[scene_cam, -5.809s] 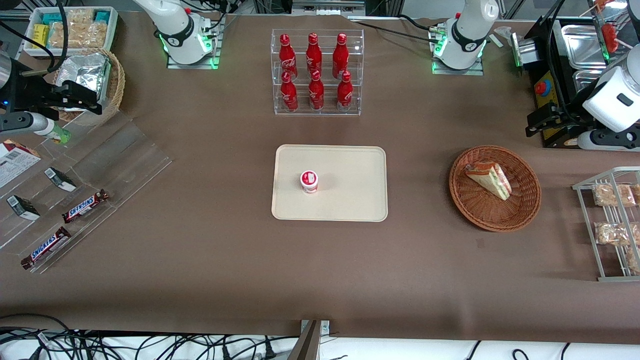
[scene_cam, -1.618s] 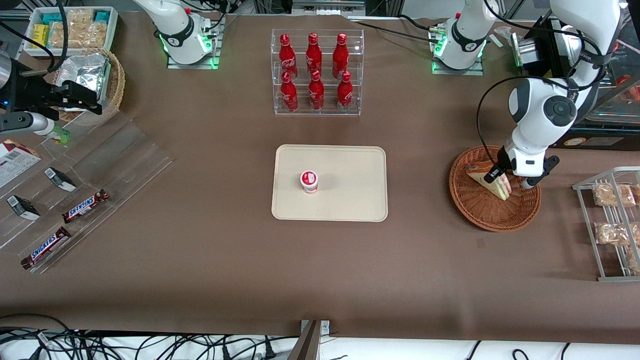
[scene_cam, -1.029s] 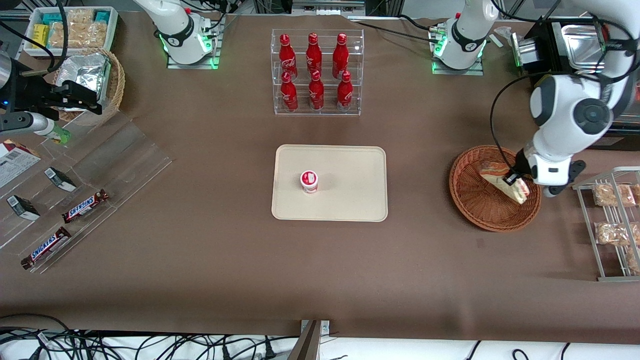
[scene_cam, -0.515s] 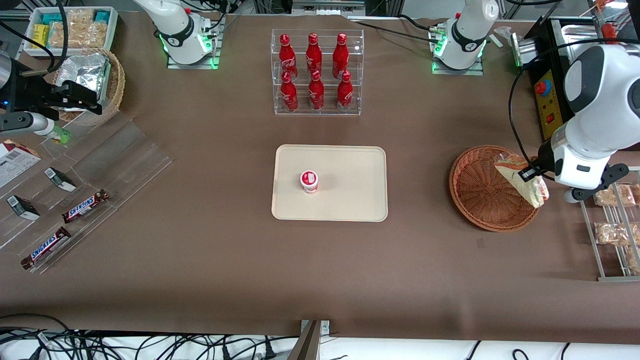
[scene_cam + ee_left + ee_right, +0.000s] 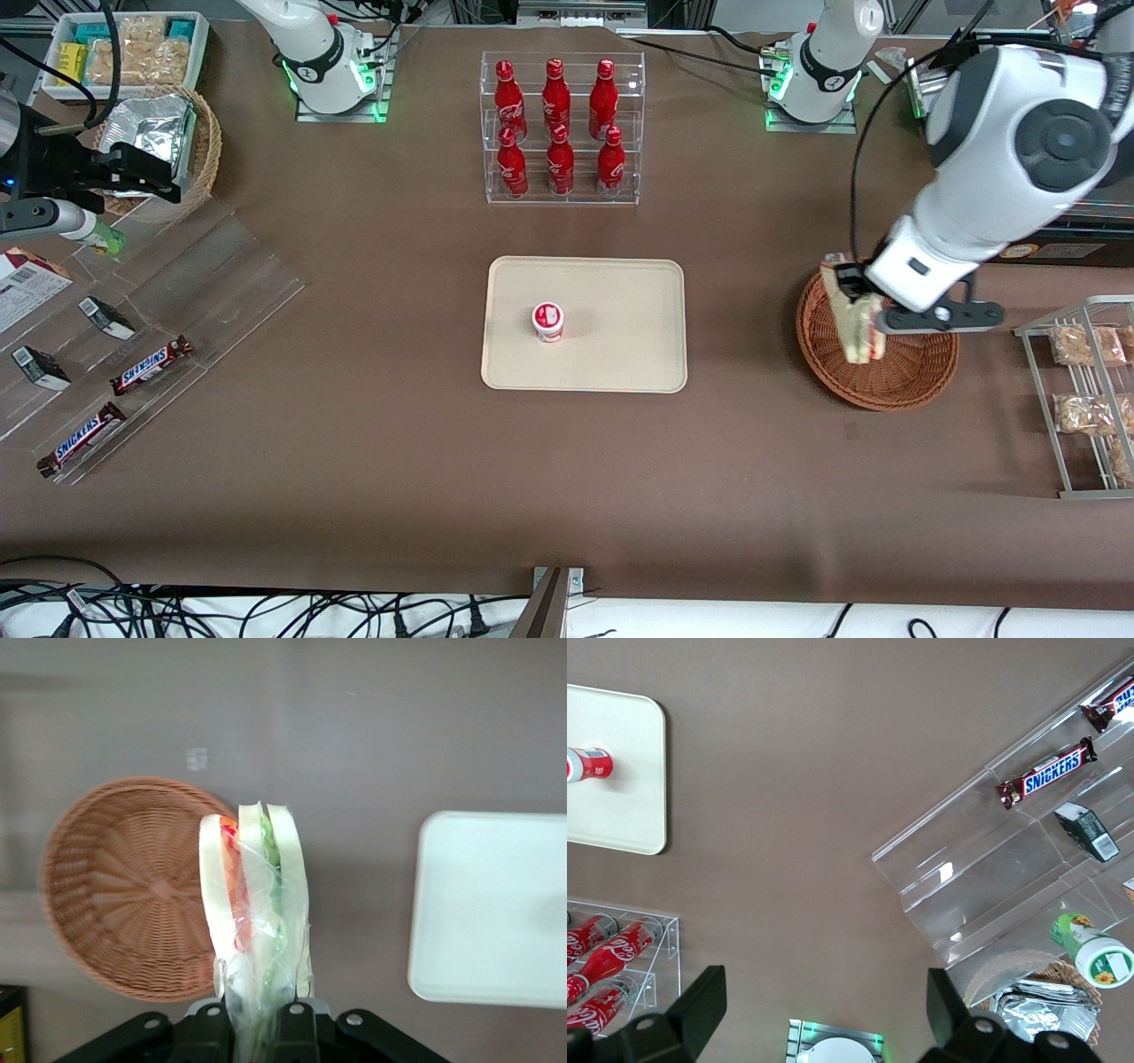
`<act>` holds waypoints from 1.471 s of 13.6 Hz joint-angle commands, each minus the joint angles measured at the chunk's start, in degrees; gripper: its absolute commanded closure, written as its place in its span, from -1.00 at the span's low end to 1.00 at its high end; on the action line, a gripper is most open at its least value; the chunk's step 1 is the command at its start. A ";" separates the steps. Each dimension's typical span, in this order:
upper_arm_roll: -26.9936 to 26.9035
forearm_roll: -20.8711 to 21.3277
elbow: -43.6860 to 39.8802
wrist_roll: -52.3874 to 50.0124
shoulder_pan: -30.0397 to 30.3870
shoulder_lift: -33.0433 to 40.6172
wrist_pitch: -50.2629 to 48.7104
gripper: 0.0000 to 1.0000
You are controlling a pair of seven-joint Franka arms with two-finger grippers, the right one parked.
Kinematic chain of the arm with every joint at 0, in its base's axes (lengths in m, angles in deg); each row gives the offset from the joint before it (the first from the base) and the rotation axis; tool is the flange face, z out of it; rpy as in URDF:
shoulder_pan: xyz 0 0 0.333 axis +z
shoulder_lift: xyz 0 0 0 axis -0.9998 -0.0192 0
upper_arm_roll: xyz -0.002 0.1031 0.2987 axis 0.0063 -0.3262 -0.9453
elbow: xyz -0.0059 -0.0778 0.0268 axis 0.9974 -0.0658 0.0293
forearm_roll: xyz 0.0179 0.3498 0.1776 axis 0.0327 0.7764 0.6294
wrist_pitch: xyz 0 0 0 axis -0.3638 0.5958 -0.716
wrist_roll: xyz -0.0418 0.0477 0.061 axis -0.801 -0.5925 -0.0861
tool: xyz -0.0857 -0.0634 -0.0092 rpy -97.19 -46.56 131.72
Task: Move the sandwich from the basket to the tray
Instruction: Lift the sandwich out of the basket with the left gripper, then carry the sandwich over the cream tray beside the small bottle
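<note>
1. Above the basket (image 5: 886,381), the sandwich (image 5: 852,312) hangs in the air, clear of the weave, over the rim on the side facing the tray (image 5: 620,354).
2. Look at it in the wrist view: three white bread slices (image 5: 252,904) stand on edge, red filling in one gap, green in the other, all under crinkled clear wrap.
3. One end of the wedge sits down between the black fingers (image 5: 292,1032), and the rest juts straight out from them.
4. Gripper (image 5: 864,297) has its jaws clamped on the sandwich, one finger on each outer bread face.
5. Left arm comes in from the working arm's end of the table, its big white wrist joint high over the basket and the hand pointing almost straight down.
6. Basket sits bare on the brown table (image 5: 354,443), nothing in it.
7. Tray lies well apart from the basket, toward the middle of the table, with a small red-and-white cup (image 5: 547,321) standing on it.
8. Nothing else on the tray, and the sandwich has not reached it yet.
</note>
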 commanded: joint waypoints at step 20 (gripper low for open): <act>8.41 10.45 -1.44 -21.98 -13.47 -18.99 11.54 1.00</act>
